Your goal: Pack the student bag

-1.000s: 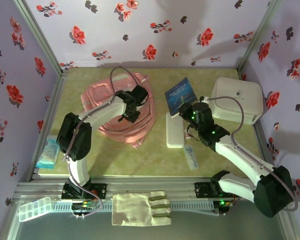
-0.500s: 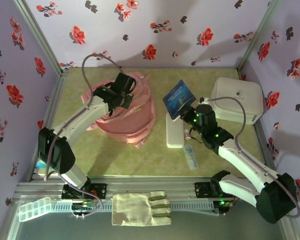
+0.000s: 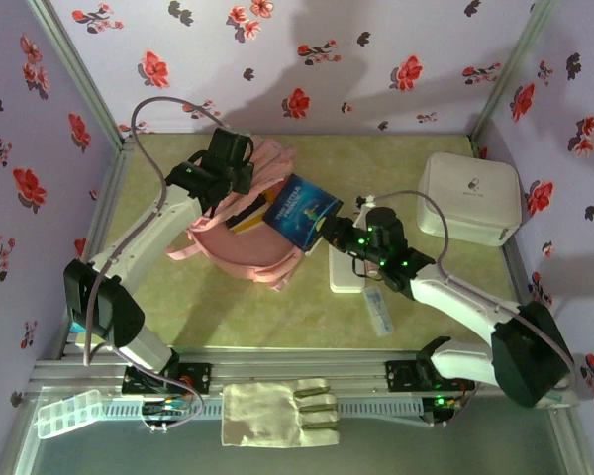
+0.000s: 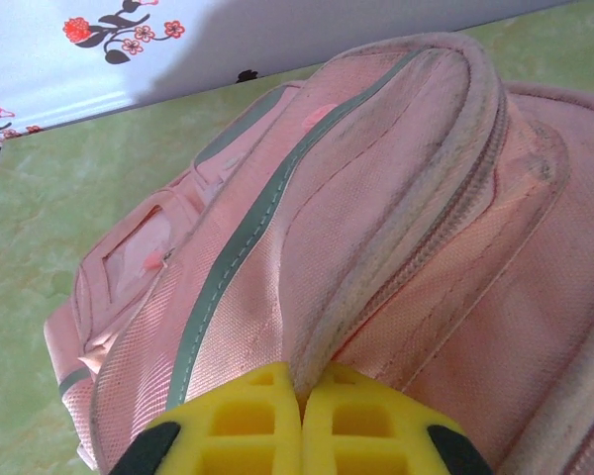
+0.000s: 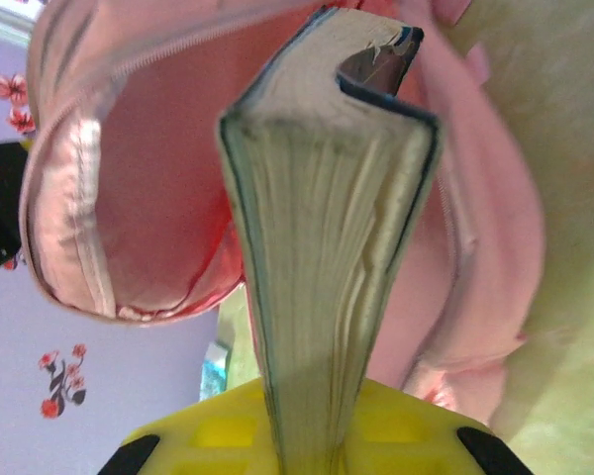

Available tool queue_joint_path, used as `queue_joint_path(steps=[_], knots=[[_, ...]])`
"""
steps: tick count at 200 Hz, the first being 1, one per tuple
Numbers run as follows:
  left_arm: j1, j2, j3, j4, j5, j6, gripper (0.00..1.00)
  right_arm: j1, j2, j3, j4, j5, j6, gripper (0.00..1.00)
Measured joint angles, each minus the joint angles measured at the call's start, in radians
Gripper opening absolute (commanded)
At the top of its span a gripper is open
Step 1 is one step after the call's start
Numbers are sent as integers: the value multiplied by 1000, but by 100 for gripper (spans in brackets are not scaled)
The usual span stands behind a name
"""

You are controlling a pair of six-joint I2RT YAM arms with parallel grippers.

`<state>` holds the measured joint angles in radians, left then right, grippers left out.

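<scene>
The pink student bag (image 3: 267, 252) lies at the middle left of the table, its main opening held up. My left gripper (image 3: 236, 210) is shut on the pale zipper edge of the bag (image 4: 396, 188), the yellow fingers (image 4: 228, 426) pinching the trim. My right gripper (image 3: 335, 236) is shut on a blue book (image 3: 299, 213), which is tilted with its far end at the bag's opening. In the right wrist view the book (image 5: 327, 198) stands edge-on between the jaws of the right gripper (image 5: 317, 445), with the bag's pink inside (image 5: 148, 178) gaping to its left.
A white rounded hard box (image 3: 470, 196) stands at the back right. A flat white slab (image 3: 345, 267) and a small tube (image 3: 378, 311) lie under the right arm. A teal packet (image 3: 91, 305) lies at the left edge. A glove (image 3: 277, 411) and clear organiser (image 3: 67, 413) rest on the front rail.
The left gripper has pulled the bag's edge up and toward the back left, opening it. The right gripper has carried the book left from the table's middle to the opening.
</scene>
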<state>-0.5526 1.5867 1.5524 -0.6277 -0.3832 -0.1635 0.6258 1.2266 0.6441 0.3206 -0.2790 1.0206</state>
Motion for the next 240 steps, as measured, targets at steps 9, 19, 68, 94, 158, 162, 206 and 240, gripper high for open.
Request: queue_joint_path(steps=[9,19,68,94,158,162,206,240], knots=[[4,0,3,-1,13,-4,0,21,39,9,30,-11,16,15],[8,0,7,-1,29,-8,0,40,83,24,58,-19,31,15],[27,0,12,-1,94,-16,0,99,239,132,155,-11,89,16],[36,0,12,-1,134,-19,0,102,270,171,195,9,110,15],[54,0,12,0,211,-35,0,131,290,203,229,103,135,17],[54,0,12,0,214,-37,0,135,300,212,232,106,141,17],[56,0,12,2,251,-50,0,158,434,297,216,224,214,17],[67,0,12,6,275,-67,0,159,568,356,175,328,283,17]])
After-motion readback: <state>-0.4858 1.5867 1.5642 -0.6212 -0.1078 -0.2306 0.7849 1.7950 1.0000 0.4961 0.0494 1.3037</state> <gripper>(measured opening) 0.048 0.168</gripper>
